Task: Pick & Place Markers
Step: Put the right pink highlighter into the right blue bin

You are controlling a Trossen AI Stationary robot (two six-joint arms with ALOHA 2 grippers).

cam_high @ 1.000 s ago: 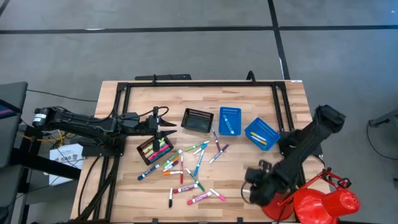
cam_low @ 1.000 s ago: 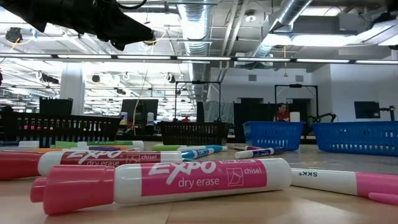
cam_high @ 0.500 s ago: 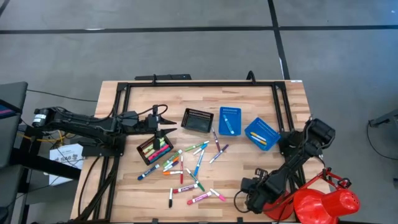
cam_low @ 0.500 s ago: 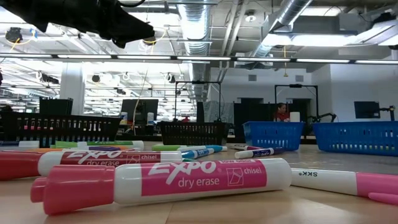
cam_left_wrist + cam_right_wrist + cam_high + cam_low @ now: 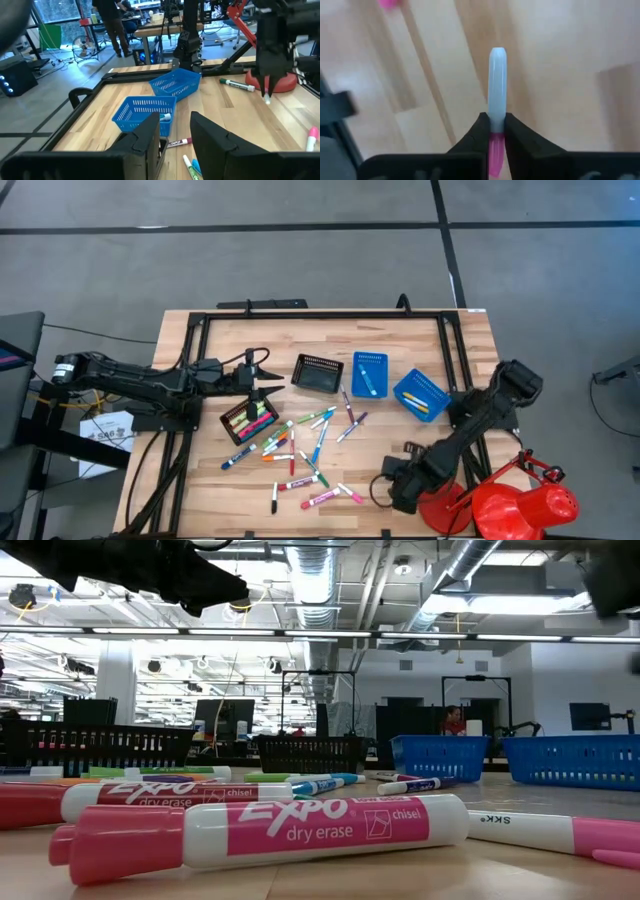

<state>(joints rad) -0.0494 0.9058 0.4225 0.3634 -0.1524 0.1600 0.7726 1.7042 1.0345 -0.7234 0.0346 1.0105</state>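
Observation:
Many markers (image 5: pixel 300 450) in pink, green, blue, orange and white lie scattered on the wooden table (image 5: pixel 420 335); the low view shows a pink one close up (image 5: pixel 260 835). My right gripper (image 5: pixel 383 483) hovers over the table's near right part, shut on a pink-and-white marker (image 5: pixel 497 80). My left gripper (image 5: pixel 268 377) is open and empty (image 5: pixel 176 135), above the far edge of a black tray (image 5: pixel 250 420) that holds several markers. My right gripper pinches the marker between its two fingers where the pink end meets the white barrel (image 5: pixel 495 131). The fingers point down and lie along the marker. The white barrel sticks out below the fingertips, upright and clear of the table (image 5: pixel 266 94).
An empty black tray (image 5: pixel 318 373) and two blue baskets (image 5: pixel 369 374), (image 5: pixel 420 395) holding markers stand at the table's middle and right. A red object (image 5: pixel 520 505) sits at the near right corner. A black frame (image 5: pixel 320 315) runs along the far edge. People stand in the room behind.
My right gripper has gone down a little and shut on the marker. Its arm now shows at the top right of the low view.

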